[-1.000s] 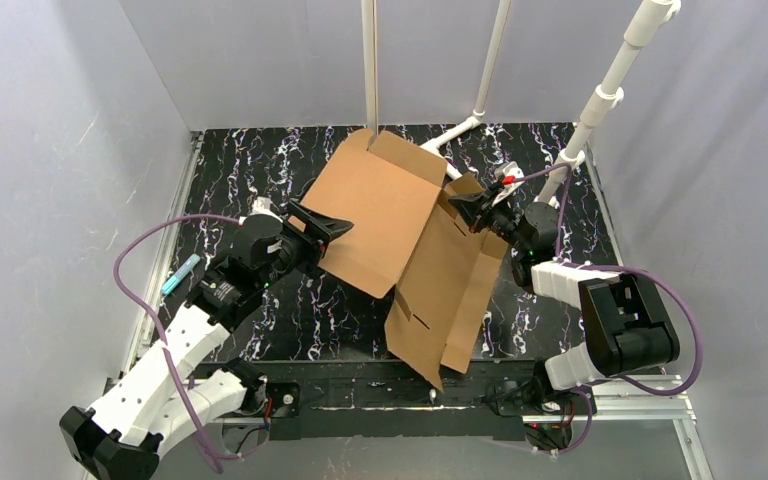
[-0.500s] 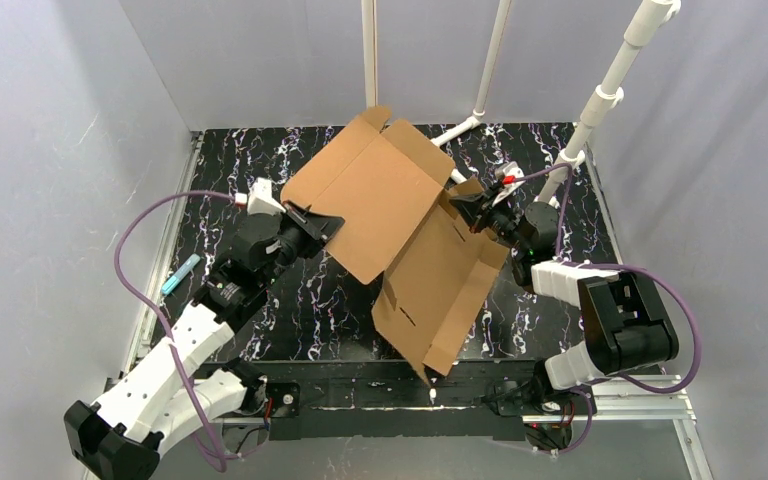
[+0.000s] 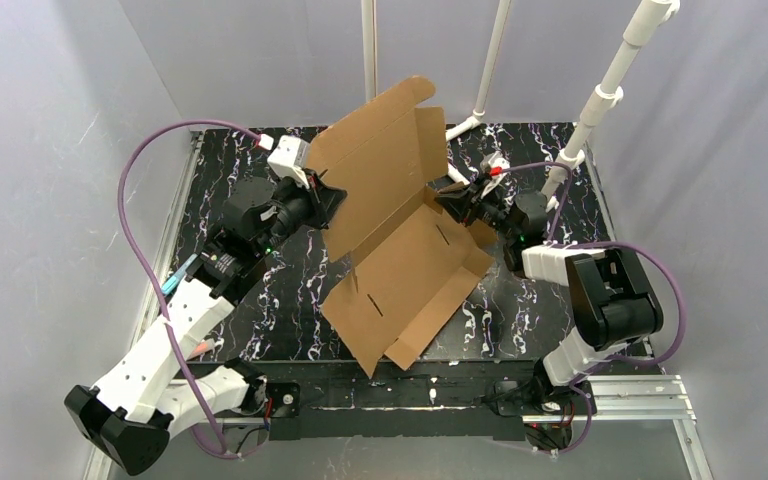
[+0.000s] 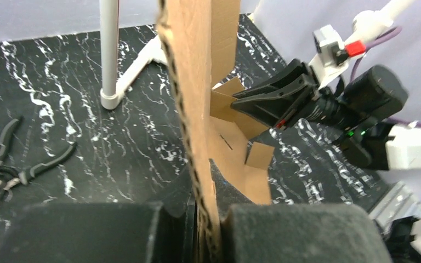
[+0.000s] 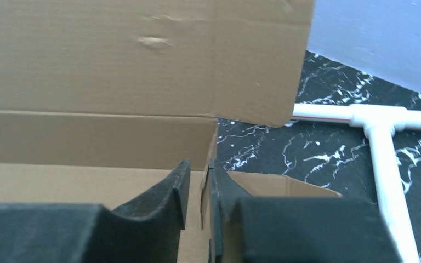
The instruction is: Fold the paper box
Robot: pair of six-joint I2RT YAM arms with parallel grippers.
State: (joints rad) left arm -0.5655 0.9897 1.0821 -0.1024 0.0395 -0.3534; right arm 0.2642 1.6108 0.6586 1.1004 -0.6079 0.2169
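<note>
One brown box [image 3: 400, 270], half opened, is above the middle of the dark surface [image 3: 260, 310]. Its lower panel slants down toward the arms' bases and its upper panel stands up at the far side.

The left tool [image 3: 322, 203], at the box's left edge, is clamped tight on the raised panel, with the cardboard pinched between its pads. The right tool [image 3: 452, 200], at the box's right edge, has its jaws a sliver apart around a small flap. I cannot tell whether it grips.

The risks, as I judge them:
- If the right tool has no hold, the box hangs from a single pinch. It could swing, sag or twist at the crease.
- A hard pull by the left tool could tear or crush the corrugated edge.
- The raised panel could knock a pole behind it.

Count:
- one box
- two tools
- three white poles [image 3: 369, 60] behind the box
- one pair of pliers [image 4: 11, 159] on the surface beyond the box
- one blue stick [image 3: 180, 272] well to the box's left
</note>
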